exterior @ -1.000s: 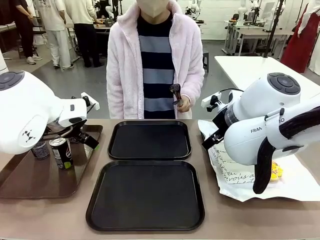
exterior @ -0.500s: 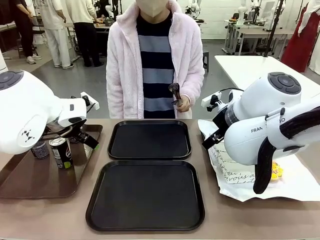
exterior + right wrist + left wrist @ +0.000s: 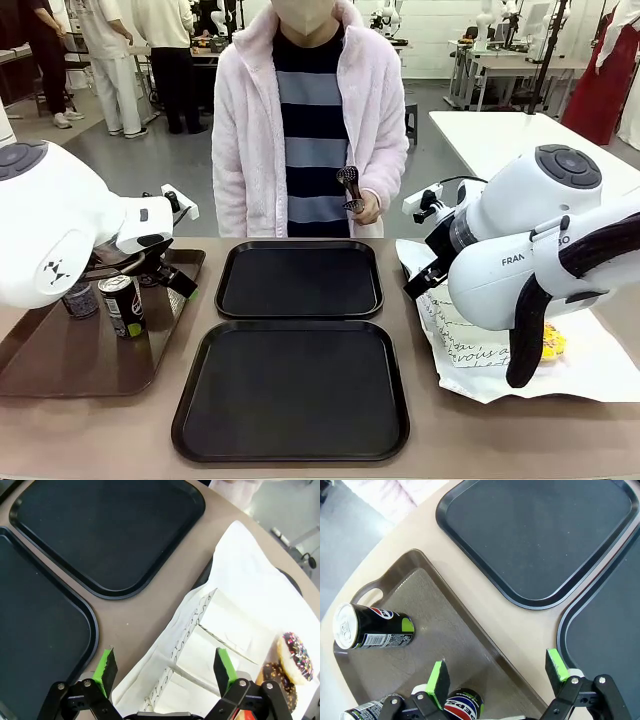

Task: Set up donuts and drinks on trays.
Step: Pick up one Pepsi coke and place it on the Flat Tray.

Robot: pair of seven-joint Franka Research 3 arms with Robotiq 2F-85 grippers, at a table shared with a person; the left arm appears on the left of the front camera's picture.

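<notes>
Two black trays lie mid-table, one far (image 3: 300, 281) and one near (image 3: 290, 392), both bare. Three dark drinks cans stand on a brown tray (image 3: 70, 360); all of them show in the front view (image 3: 122, 305) (image 3: 80, 299), one partly hidden. My left gripper (image 3: 497, 672) hangs open above that brown tray's edge, with one can (image 3: 463, 706) just under its left finger and another (image 3: 372, 629) farther off. My right gripper (image 3: 165, 667) is open over white paper sleeves (image 3: 215, 630). A sprinkled chocolate donut (image 3: 296, 657) and a darker donut (image 3: 276, 678) lie beside them.
A person in a pink fleece stands at the far side, holding black tongs (image 3: 350, 188) in one hand. The donuts rest on a large white paper sheet (image 3: 600, 375) at the right. Bare tabletop runs between the brown tray and the black trays.
</notes>
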